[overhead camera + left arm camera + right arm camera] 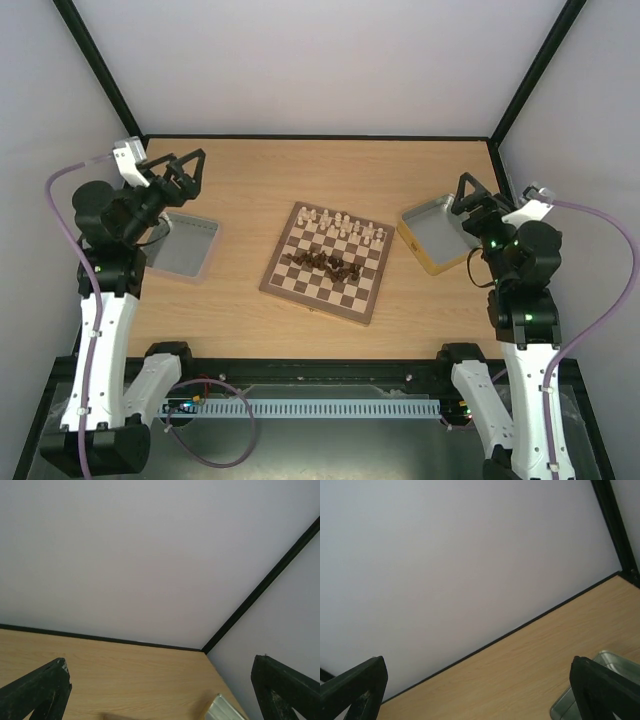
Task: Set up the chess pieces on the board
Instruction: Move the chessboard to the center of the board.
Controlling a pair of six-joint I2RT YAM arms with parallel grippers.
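While both arms hang back at the table's sides, the left gripper (183,165) sits raised just beyond the left tray (190,250), jaws spread wide and gripping nothing. That grey tray looks bare inside, as far as I can tell from above.

Between the trays lies the board (320,295). The cream pieces (345,225) line its far edge, seemingly upright. The dark pieces (325,263) are bunched in a ragged clump across the middle squares, some perhaps toppled; they are too small to be sure. The near ranks are unfilled, so to my eye the job now is sorting that clump. It would go best by taking an outlying man first, coming straight down with the fingers either side of it so the neighbours aren't knocked, then setting it on the near rows.

Just right of the board, the yellow-sided right tray (438,232) also shows nothing in it. The right gripper (478,195) hovers at its far corner, likewise wide apart and unladen.
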